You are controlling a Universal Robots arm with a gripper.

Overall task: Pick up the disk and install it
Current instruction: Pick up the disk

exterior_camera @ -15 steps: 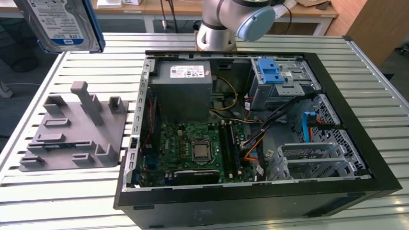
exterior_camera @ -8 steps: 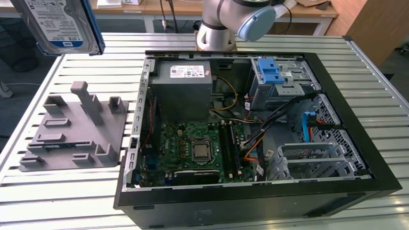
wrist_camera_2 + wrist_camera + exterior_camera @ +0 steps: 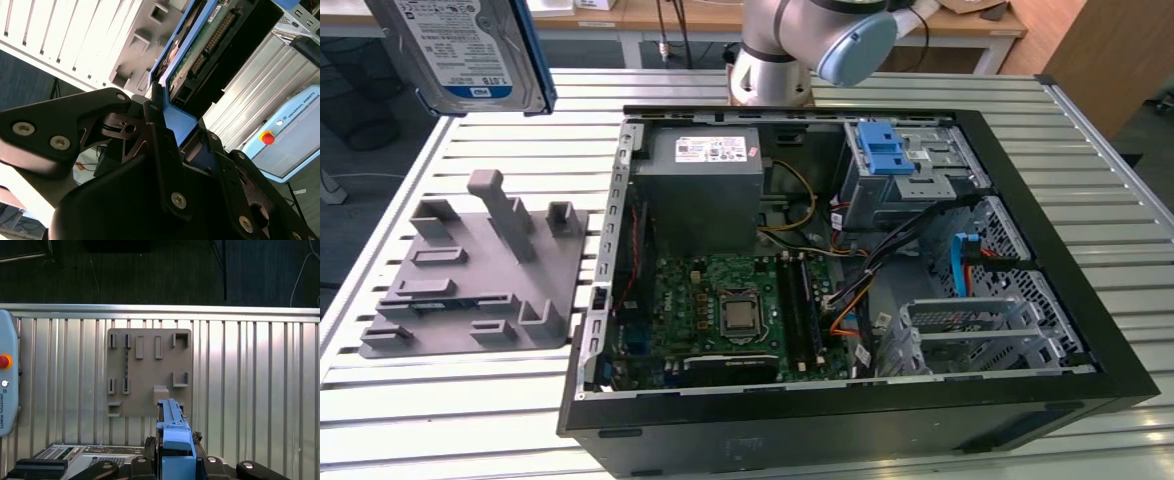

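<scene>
In the exterior view the disk (image 3: 460, 50) hangs at upper left, well apart from the case (image 3: 827, 435), so it is picked up but not installed; in the second wrist view the jaws pinch its blue frame (image 3: 177, 120); in the first wrist view it shows at lower centre, over the grey rack (image 3: 150, 372).

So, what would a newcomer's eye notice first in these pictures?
Probably the disk, held in the air at the exterior view's upper left; the second wrist view shows the pincer shut on it. Next comes the open computer case in the middle of the slatted table, with the green motherboard exposed. A grey holder plate lies beside the case, on the exterior view's left.
</scene>
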